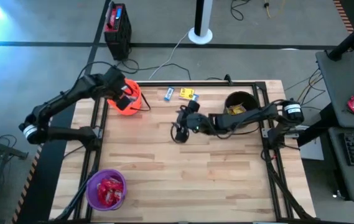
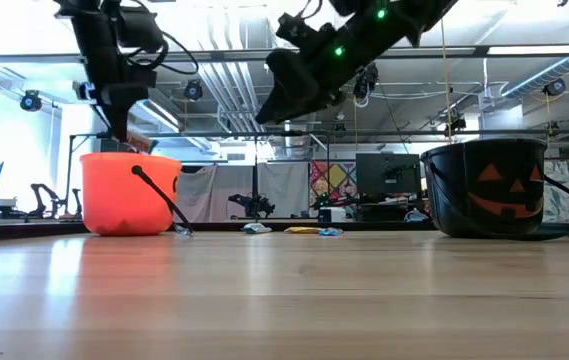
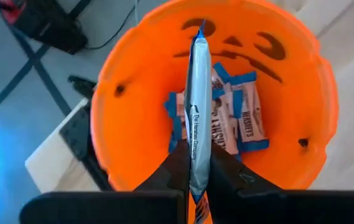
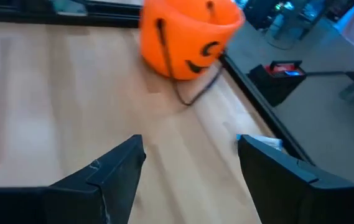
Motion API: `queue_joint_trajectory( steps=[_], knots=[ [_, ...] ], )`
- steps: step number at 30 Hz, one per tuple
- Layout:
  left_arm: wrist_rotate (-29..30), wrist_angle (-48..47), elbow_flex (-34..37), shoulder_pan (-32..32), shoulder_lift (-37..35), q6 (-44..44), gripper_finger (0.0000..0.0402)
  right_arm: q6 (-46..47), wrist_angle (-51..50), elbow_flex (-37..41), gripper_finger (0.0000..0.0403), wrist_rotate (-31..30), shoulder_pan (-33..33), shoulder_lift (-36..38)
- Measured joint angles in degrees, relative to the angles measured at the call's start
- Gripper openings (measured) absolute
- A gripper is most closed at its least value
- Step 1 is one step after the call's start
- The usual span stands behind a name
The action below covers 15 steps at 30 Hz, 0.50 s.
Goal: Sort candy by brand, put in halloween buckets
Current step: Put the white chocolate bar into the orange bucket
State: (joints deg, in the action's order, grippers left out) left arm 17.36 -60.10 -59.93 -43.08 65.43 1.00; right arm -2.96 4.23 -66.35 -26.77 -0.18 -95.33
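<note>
My left gripper [image 1: 124, 98] hangs over the orange bucket [image 1: 137, 93], shut on a blue-and-white candy packet [image 3: 198, 93] seen edge-on. Several more blue-and-white packets [image 3: 236, 121] lie on the bottom of the orange bucket [image 3: 133, 93]. My right gripper [image 1: 180, 132] is open, raised above the table's middle [image 2: 274, 100], and touches nothing. A blue packet [image 1: 169, 93] and yellow packets [image 1: 187, 94] lie flat on the table near the far edge. The black bucket [image 1: 241, 98] holds yellow packets, and the purple bucket [image 1: 93, 186] holds red ones. My left gripper pinches the blue-and-white packet between its two fingers [image 3: 178, 168] at the packet's end nearest the wrist [image 3: 196, 163]. The fingers come from above, pointing down into the bucket. The packet is lifted clear and hangs edge-on below the fingers, over the candies in the bucket.
The orange bucket's [image 2: 124, 195] black handle [image 2: 159, 200] hangs down its side onto the table. The black bucket [image 2: 489, 190] stands at the far right. A black frame rail [image 1: 183, 81] runs along the far edge. Bare wood lies in the middle and near right.
</note>
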Motion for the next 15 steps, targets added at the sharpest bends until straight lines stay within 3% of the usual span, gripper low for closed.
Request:
queue_joint_trajectory(
  steps=[7,15],
  knots=[
    [0.1,0.5,0.5,-0.7,4.3,4.7,0.001,1.0,0.8,0.0,0.025,4.7,-6.5,0.0],
    [0.2,3.8,1.9,-1.3,9.2,9.9,0.0015,1.5,0.8,0.0,0.0254,5.9,-11.2,0.0]
  ],
)
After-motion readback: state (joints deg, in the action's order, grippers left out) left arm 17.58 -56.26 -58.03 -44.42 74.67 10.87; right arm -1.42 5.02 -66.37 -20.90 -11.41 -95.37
